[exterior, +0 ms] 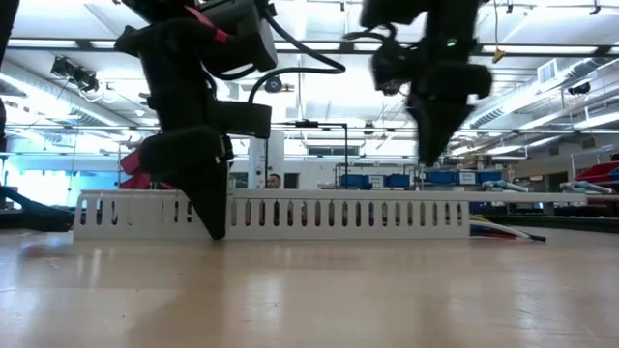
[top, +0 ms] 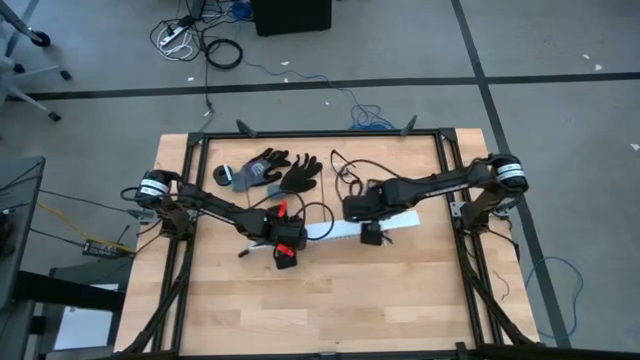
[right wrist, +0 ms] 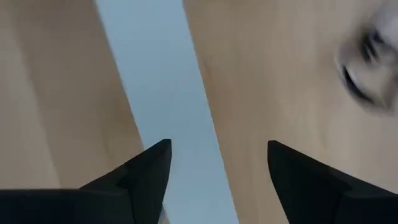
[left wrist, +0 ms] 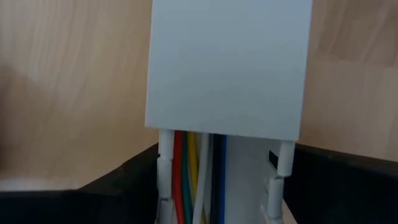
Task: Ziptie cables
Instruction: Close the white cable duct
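The cables (left wrist: 194,180), red, yellow, green, white, black and blue wires, lie inside a long white slotted channel (exterior: 338,215) flat on the table. Their ends stick out at its right end (exterior: 503,230). A flat white cover (left wrist: 230,68) lies over most of the channel. My left gripper (left wrist: 224,193) (top: 285,248) stands down over the uncovered stretch near the channel's left end, shut on it. My right gripper (right wrist: 217,152) (exterior: 435,145) hangs open above the cover (right wrist: 168,81), farther right and clear of it. My left gripper clasps the white slotted channel near its left end, one finger (left wrist: 124,183) against each slotted side wall (left wrist: 165,163). The fingers come from above, pointing down, across the channel's length. The near finger (exterior: 215,217) reaches down to the table. The channel lies flat on the table.
A pair of grey and black gloves (top: 270,172) and black-framed safety glasses lie toward the table's far edge. Bare wood (top: 330,300) spreads between the channel and the near edge. A black frame (top: 320,133) runs round the table.
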